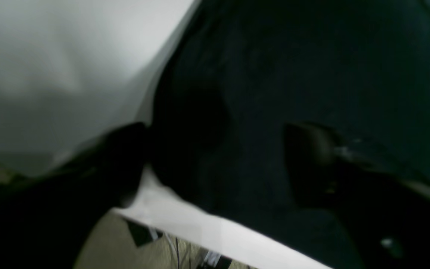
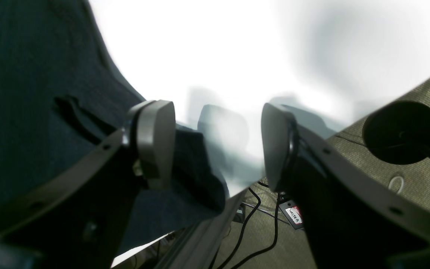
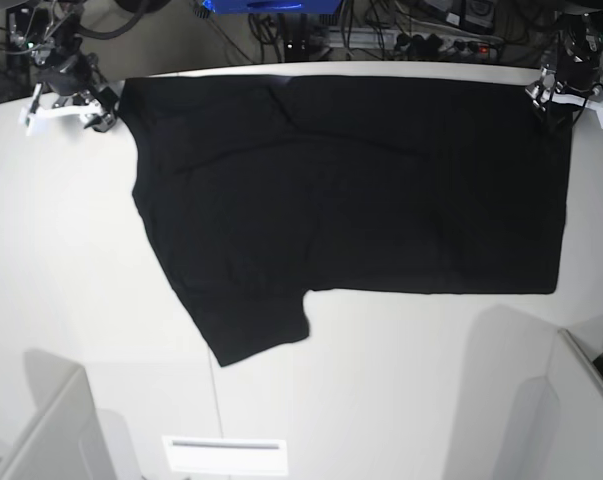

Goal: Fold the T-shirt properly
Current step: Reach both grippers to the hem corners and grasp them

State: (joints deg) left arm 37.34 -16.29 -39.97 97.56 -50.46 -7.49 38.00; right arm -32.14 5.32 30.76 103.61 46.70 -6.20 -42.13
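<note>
A white surface (image 3: 71, 280) fills the base view, with cables and equipment crowded along its far edge. On it lies the T-shirt (image 3: 361, 190), black, spread flat and already doubled into a broad band along the far side, one sleeve (image 3: 251, 325) sticking out toward the near edge.

The right gripper (image 2: 218, 145) sits at the far corner of the cloth; its jaws stand apart with nothing between them, and the shirt's edge lies just beside and under its one finger. The left gripper (image 1: 215, 157) sits at the opposite far corner, its jaws likewise spread; dark cloth shows between them, but the wrist view is blurred and it does not look pinched. Both appear released.

My reading is that each gripper stands at a corner because the two have laid the fabric down together, taut between them, so the fold lies smooth. The loose sleeve probably needs tucking in next.

No containers hold anything here; a low white tray-like piece (image 3: 224, 455) sits at the near edge, well away from both grippers, and I cannot tell whether anything is in it.
</note>
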